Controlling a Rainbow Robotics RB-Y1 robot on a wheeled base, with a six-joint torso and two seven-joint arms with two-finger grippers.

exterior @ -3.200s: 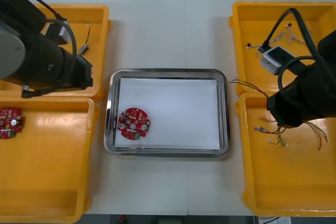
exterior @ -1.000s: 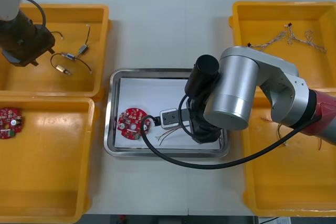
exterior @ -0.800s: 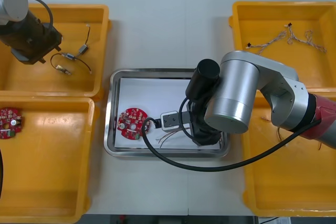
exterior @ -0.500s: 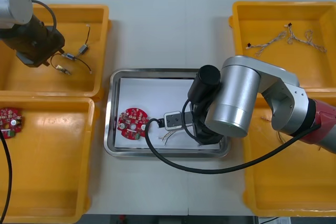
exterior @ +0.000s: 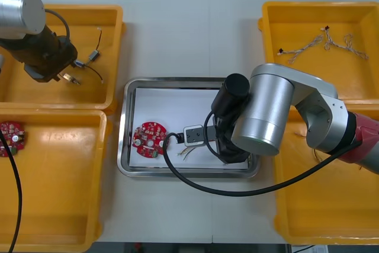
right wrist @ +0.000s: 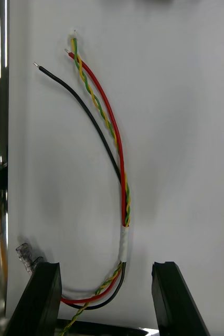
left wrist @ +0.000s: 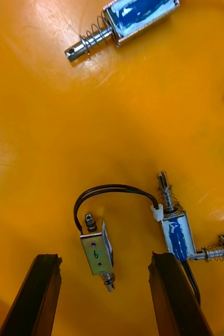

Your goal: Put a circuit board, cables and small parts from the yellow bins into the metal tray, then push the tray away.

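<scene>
My right gripper (right wrist: pixel 106 294) stands open low over the white inside of the metal tray (exterior: pixel 189 81). A red and yellow cable (right wrist: pixel 123 173) with a black strand lies loose on the white surface, its near end passing between the fingers (right wrist: pixel 41 299). A round red circuit board (exterior: pixel 151 140) lies at the tray's left. My left gripper (left wrist: pixel 106 294) is open above the far left yellow bin (exterior: pixel 112 39). Just ahead of its fingers lie two small metal parts (left wrist: pixel 97 252), the black wire of one ending beside the other; a third part (left wrist: pixel 127 21) lies farther off.
Another circuit board (exterior: pixel 12 137) sits in the near left bin (exterior: pixel 59 205). Twisted cables (exterior: pixel 320 42) lie in the far right bin (exterior: pixel 308 4). My right arm (exterior: pixel 266 117) covers the tray's right side and part of the near right bin (exterior: pixel 320 205).
My right gripper has opened and let go of the cable, which now rests in the tray. My left arm has moved down and right over the far left bin, towards the small parts.
</scene>
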